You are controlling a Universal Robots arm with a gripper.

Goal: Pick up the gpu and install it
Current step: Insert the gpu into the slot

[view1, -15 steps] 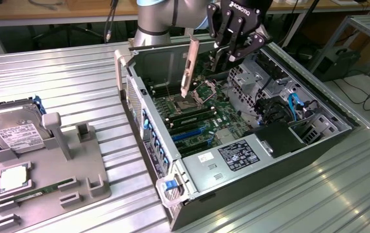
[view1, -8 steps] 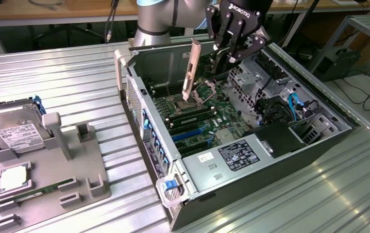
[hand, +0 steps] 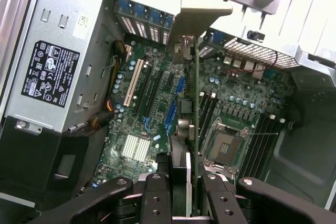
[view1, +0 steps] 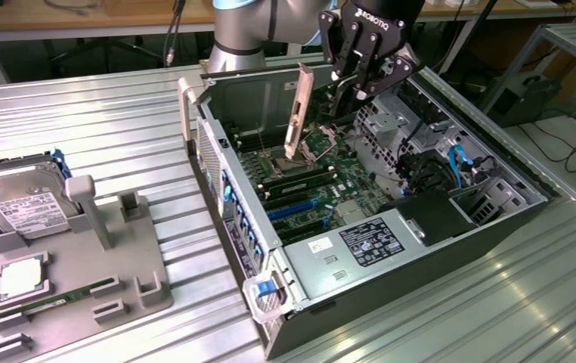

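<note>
One gpu (view1: 297, 113) hangs edge-down in our gripper (view1: 360, 76), upper centre, fingers pinching it over the case (view1: 409, 287) for slotting.

Colours here: green circuit-board motherboard (view1: 314, 185) with blue slots and white slots, silver power supply box (hand: 68, 51) wearing a black-and-white label, ribbed silver metal tabletop (view1: 97, 121), grey plastic parts tray (view1: 86, 265), black fingers (hand: 157, 198).
</note>
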